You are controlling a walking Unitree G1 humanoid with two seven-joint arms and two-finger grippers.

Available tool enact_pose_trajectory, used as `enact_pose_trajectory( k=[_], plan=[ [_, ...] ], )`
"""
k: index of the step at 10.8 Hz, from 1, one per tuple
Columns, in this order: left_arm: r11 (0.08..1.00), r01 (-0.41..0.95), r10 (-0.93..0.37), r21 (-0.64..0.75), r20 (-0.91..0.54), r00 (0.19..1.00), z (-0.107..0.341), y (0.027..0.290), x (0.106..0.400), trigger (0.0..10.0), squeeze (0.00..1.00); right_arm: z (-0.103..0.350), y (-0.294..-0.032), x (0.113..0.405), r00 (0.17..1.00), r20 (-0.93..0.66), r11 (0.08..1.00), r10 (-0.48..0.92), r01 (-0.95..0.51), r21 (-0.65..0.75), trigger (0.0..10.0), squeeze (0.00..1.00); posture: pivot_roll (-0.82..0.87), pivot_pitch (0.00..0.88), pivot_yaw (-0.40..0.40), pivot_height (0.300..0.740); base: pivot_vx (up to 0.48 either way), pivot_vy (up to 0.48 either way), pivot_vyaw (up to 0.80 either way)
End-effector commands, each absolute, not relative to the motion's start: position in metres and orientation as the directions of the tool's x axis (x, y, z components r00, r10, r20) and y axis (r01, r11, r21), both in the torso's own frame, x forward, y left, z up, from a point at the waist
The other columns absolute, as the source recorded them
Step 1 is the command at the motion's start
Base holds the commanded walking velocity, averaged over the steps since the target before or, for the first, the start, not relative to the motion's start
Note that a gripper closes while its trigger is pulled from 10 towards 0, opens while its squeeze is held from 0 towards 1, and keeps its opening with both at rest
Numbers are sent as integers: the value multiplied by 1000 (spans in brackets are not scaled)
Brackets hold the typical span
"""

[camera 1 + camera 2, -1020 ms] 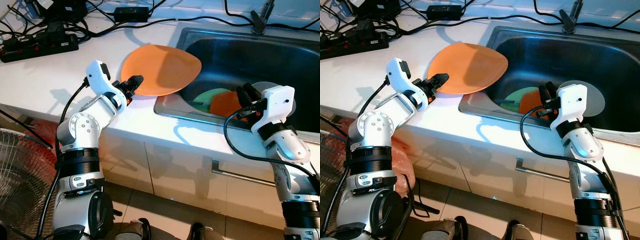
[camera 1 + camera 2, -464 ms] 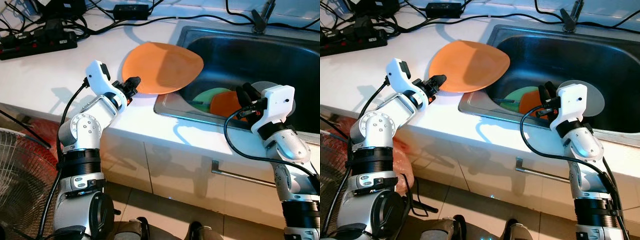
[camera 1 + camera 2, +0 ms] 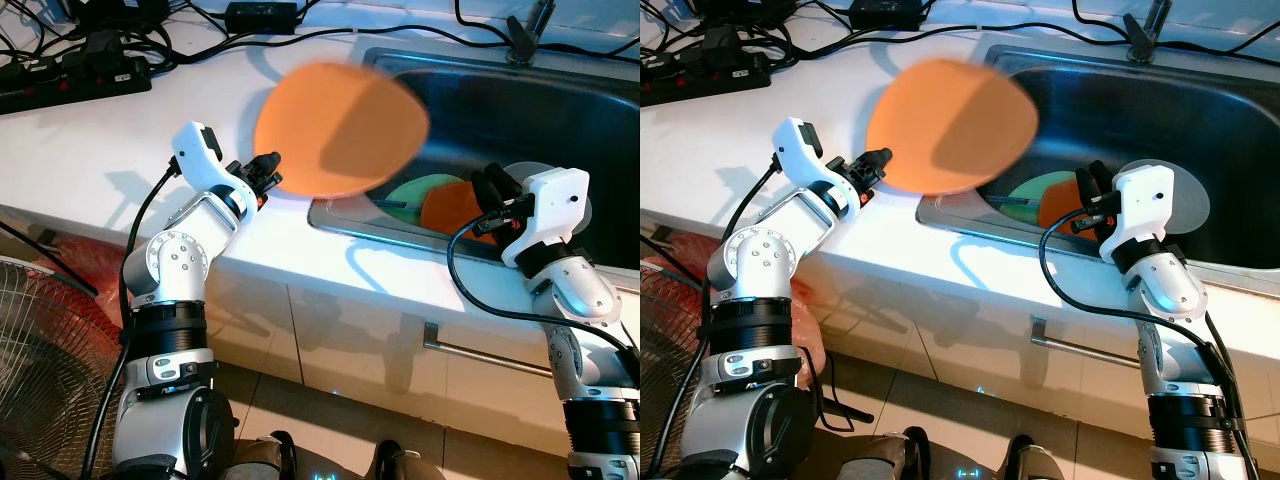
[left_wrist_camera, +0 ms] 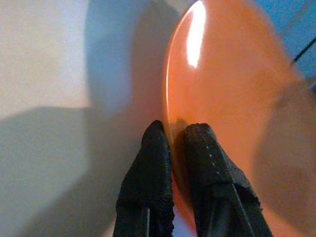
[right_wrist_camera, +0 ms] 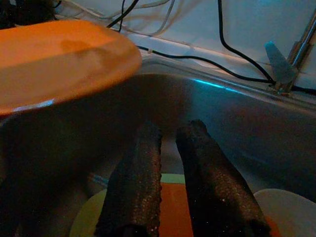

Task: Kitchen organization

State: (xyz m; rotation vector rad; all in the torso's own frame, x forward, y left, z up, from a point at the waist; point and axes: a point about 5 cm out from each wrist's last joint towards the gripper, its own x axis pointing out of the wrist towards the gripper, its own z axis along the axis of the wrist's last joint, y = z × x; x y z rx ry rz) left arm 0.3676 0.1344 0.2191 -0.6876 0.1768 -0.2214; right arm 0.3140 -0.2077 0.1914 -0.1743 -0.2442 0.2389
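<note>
- My left gripper [image 4: 170, 143] is pinched tight on the rim of the orange plate [image 3: 340, 130], which I hold lifted and tilted above the counter [image 3: 110, 140], at the sink's [image 3: 560, 110] nine o'clock edge.
- The plate looks stiff, glossy and probably slippery; a rim pinch suits it.
- My right gripper [image 5: 170, 148] hovers nearly closed and empty over the dishes [image 3: 445, 205] in the sink.

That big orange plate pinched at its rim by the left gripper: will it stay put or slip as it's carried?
The orange plate looks glossy, so it may slip. The left gripper pinches only its edge, so it will likely sag or pivot. It seems rigid and probably light.
</note>
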Motion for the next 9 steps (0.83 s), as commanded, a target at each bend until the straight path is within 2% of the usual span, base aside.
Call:
enact_pose_trajectory(
  k=[1, 2, 3, 6, 9],
  plan=[
    [759, 109, -256, -642, -140, 956, 207, 134, 366, 0, 0, 187, -207, 314, 946, 189, 954, 263, -226, -196, 10000, 0, -8, 190, 38, 740, 0, 0, 0],
    [730, 198, -277, -654, -19, 961, 224, 130, 364, 4392, 0, 188, -207, 314, 946, 191, 954, 264, -226, -198, 10000, 0, -11, 184, 38, 740, 0, 0, 0],
    [716, 237, -273, -656, 49, 961, 236, 129, 364, 10000, 0, 188, -207, 314, 946, 192, 954, 262, -224, -198, 10000, 0, -10, 177, 39, 740, 0, 0, 0],
    [705, 328, -232, -628, 233, 944, 269, 126, 365, 10000, 0, 188, -211, 314, 949, 197, 957, 245, -205, -205, 10000, 0, -21, 155, 50, 740, 0, 0, 0],
    [668, 437, -296, -603, 323, 899, 281, 94, 369, 10000, 0, 191, -222, 312, 957, 206, 963, 203, -157, -218, 10000, 0, -46, 130, 67, 740, 0, 0, 0]
  ],
)
